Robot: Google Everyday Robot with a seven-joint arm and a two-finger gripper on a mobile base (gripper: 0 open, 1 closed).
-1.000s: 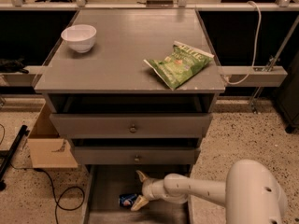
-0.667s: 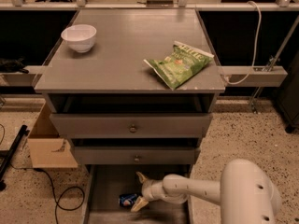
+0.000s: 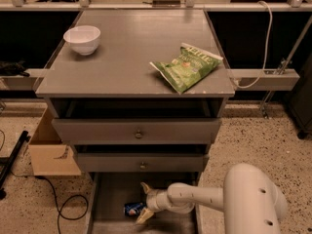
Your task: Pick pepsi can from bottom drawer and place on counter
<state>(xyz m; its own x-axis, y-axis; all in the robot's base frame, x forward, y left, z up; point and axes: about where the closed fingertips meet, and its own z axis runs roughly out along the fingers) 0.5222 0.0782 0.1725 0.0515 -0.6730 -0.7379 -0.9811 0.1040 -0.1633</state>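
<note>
One white bowl (image 3: 82, 39) sat at the left of the counter (image 3: 131, 57). Lower down, the can (image 3: 131, 209) lay in the open bottom drawer (image 3: 108, 199). The gripper (image 3: 143, 203) was at its right end, jaws apart. Rightward, a chip bag (image 3: 187, 66) lay on the counter.

Counter (image 3: 131, 57), flat grey top, well above the fingers (image 3: 145, 185). 2 things on it: white bowl (image 3: 82, 39) upright, far corner, up and left of the fingers; green chip bag (image 3: 187, 66) lying flat near the front edge, up and right of the fingers. Bowl and bag well apart. Drawer (image 3: 109, 204) pulled out at floor level; gripper (image 3: 143, 202) sits low inside it, 2 fingers spread. Can (image 3: 133, 209) on its side on the drawer floor, just left of the fingers, nearer the lower one. Floor (image 3: 253, 140), speckled: cardboard box (image 3: 48, 150) and black cable (image 3: 63, 208) left of the fingers.
</note>
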